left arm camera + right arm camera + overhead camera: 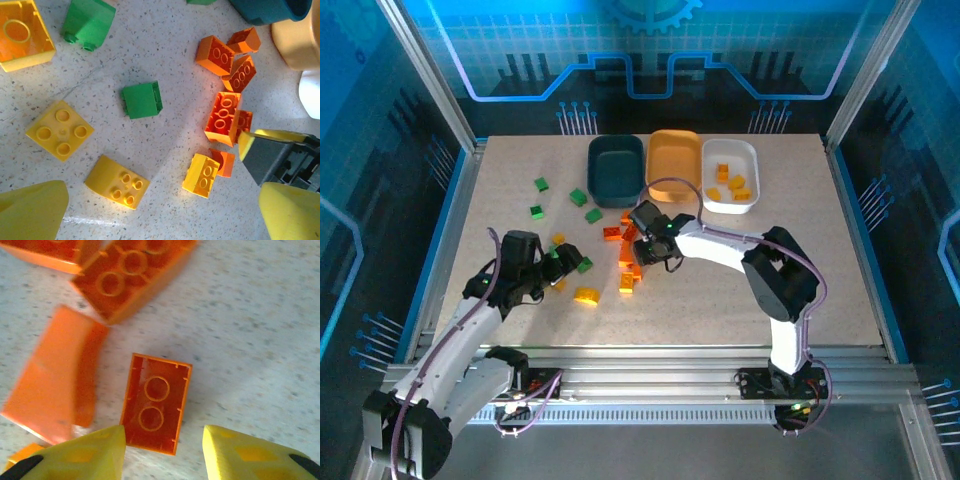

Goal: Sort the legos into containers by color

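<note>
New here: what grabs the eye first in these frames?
A cluster of orange bricks sits mid-table, with the right jaws open over one upturned brick. At the far edge stand a teal bin, an orange bin and a white bin holding a few yellow-orange bricks.

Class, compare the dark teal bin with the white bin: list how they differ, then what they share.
Colour: the dark teal bin is dark, the white bin pale. Contents: the dark teal bin looks empty; the white bin holds several yellow-orange bricks. Place: the dark teal bin sits left of the orange bin, the white bin right of it. Both are rounded rectangles of similar size.
</note>
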